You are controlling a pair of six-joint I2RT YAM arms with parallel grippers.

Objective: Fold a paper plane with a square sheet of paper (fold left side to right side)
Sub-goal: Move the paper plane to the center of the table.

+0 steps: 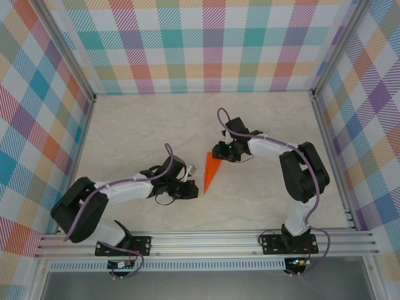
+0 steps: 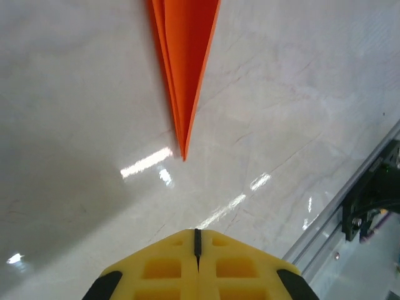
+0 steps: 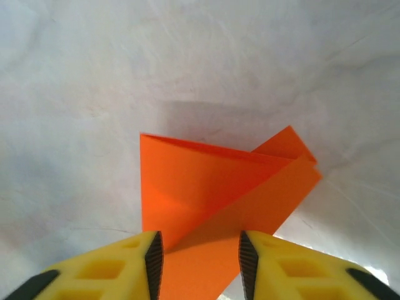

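We note the paper plane [image 1: 211,173] lying flat on the table, its long axis running from the right gripper [image 3: 197,257], jaws part-open astride the wide tail, toward the closed, empty left gripper [image 2: 197,239] just short of the nose.

Paper plane [image 1: 211,172] bright orange, same shade on every fold. My left gripper [image 2: 197,236] and right gripper [image 3: 200,250] yellow, black pads [image 3: 154,256] inside. My arms [image 1: 122,189] black and white, purple cables [image 1: 167,150]. Table [image 1: 137,131] pale beige, marbled veins. Walls [image 1: 206,44] pastel plaid: teal, pink, orange, purple, green. Rails [image 1: 206,240] silver.
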